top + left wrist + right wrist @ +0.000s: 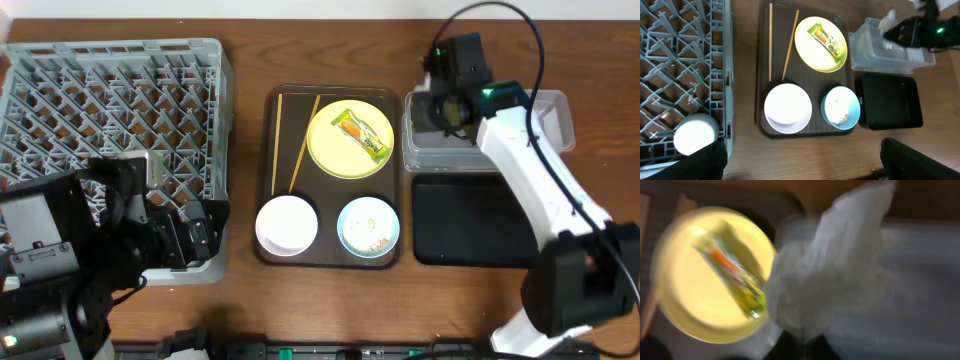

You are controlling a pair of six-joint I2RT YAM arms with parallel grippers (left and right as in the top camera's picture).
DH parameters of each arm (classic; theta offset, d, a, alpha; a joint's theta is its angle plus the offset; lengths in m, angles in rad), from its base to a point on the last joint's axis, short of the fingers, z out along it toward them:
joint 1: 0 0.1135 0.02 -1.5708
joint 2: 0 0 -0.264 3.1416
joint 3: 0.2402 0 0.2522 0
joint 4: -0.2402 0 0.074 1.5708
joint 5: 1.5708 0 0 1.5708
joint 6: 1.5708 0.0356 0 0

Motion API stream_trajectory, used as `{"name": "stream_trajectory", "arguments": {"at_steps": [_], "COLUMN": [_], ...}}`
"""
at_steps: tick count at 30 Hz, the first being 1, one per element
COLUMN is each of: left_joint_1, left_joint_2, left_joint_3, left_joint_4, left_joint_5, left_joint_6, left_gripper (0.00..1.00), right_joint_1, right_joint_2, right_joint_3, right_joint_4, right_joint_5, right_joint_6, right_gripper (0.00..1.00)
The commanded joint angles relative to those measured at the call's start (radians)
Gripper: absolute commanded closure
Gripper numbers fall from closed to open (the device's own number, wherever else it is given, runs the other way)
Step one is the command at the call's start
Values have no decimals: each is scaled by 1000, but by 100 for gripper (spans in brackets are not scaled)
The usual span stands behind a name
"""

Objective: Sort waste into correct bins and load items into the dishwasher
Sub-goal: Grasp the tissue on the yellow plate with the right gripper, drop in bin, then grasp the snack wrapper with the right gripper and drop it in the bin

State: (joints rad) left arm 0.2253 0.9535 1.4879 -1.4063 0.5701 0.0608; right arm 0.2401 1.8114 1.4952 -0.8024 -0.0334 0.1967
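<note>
Over the clear tub [555, 115] at the right of the table, the right gripper [440, 105] is pinched on the crumpled white tissue [830, 275]. In the blurred right wrist view the tissue narrows down to a dark shape at the bottom edge and fans upward across the frame, hiding most of the fingers. The tissue hangs above the tub's left end, beside the yellow plate [325, 150]. The right arm reaches from the near right corner of the table, its white link slanting across the black tray [470, 220], which lies just in front of the tub. The left gripper [200, 232] is spread wide and holds nothing. In the left wrist view its two dark fingers [715, 160] sit at opposite bottom corners of the frame. It hovers at the near right corner of the grey dish rack [110, 80], with the bulky left arm covering that part of the rack. Between the rack and the tub lies the brown serving tray [268, 180]. On it the plate carries the yellow-green wrapper [363, 135]. The two chopsticks [278, 140] lie to the plate's left, one straight and one slanted. The white bowl [287, 224] and the light-blue bowl [368, 228] stand side by side at the near end. Beige crumbs [375, 240] lie inside the blue bowl.
</note>
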Motion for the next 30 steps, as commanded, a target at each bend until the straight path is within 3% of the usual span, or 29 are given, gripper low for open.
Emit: {"name": "stream_trajectory", "arguments": {"at_steps": [1, 2, 4, 12, 20, 24, 26, 28, 30], "left_joint_1": [-3, -3, -3, -3, -3, -3, -3, -3, -3], "left_joint_2": [0, 0, 0, 0, 0, 0, 0, 0, 0], "left_joint_3": [17, 17, 17, 17, 17, 17, 17, 17, 17], "left_joint_4": [1, 1, 1, 1, 1, 1, 1, 1, 1], "left_joint_5": [6, 6, 6, 6, 6, 6, 6, 6, 6], "left_joint_6": [17, 17, 17, 17, 17, 17, 17, 17, 17], "left_gripper": [2, 2, 2, 2, 2, 2, 2, 2, 2], "right_joint_1": [0, 0, 3, 122, 318, 344, 341, 332, 321], "right_joint_2": [31, 31, 17, -14, 170, 279, 312, 333, 343], "right_joint_3": [-6, -5, 4, 9, -6, -6, -6, -6, -6], "right_joint_4": [-30, -29, -29, 68, 232, 291, 303, 312, 319], "right_joint_5": [3, 10, -12, -161, 158, 229, 267, 277, 276], "right_joint_6": [-3, -3, -3, -124, -161, -161, -161, -160, -160], "right_gripper": [49, 41, 40, 50, 53, 59, 58, 50, 55]}}
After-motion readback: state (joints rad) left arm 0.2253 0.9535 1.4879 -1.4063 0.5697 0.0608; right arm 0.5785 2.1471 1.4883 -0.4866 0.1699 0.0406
